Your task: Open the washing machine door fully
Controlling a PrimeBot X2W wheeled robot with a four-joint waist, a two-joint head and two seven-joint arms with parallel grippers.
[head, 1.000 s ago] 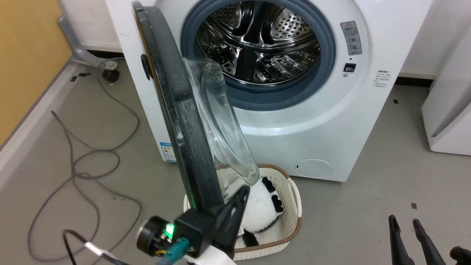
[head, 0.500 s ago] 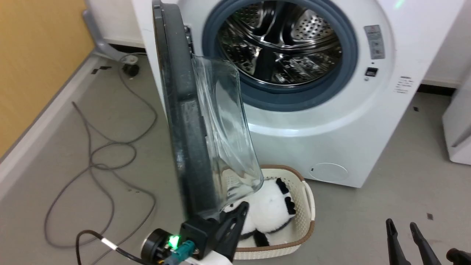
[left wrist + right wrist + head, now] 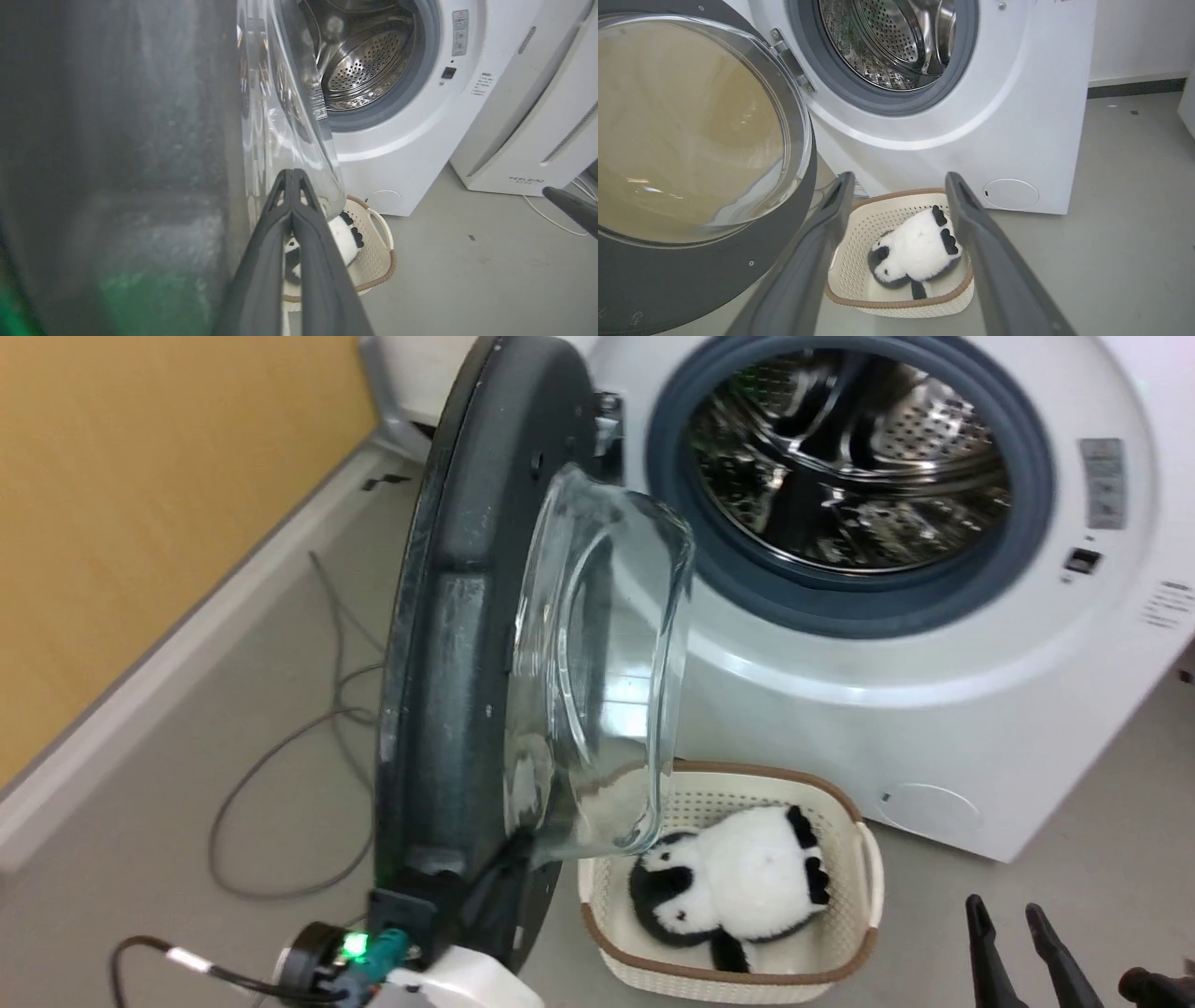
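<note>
Glossy black plastic rings the washing machine door point(image 3: 448, 644). The door stands swung well out from the left side of the white washing machine point(image 3: 934, 709), nearly edge-on to the head camera, and is hinged at its far edge. Its clear glass bowl point(image 3: 597, 663) bulges toward the open steel drum point(image 3: 859, 467).

The left gripper point(image 3: 292, 175) has its jaws closed flat together, holding nothing. They lie along the door's inner face, low down and just beside the bowl. Whether the tips press plastic or glass is hard to tell. The right gripper point(image 3: 1004, 907) hangs well apart at the lower right, jaws spread wide and empty.

A cream basket point(image 3: 868, 896) holding a penguin soft toy point(image 3: 738, 887) sits on the floor before the machine, near the door's lower edge.

The door looks rigid and fairly heavy, free to swing only on its hinge. Its surfaces look slick and the glass breakable. Pushing on the black ring, far from the hinge, seems the safest contact.
</note>
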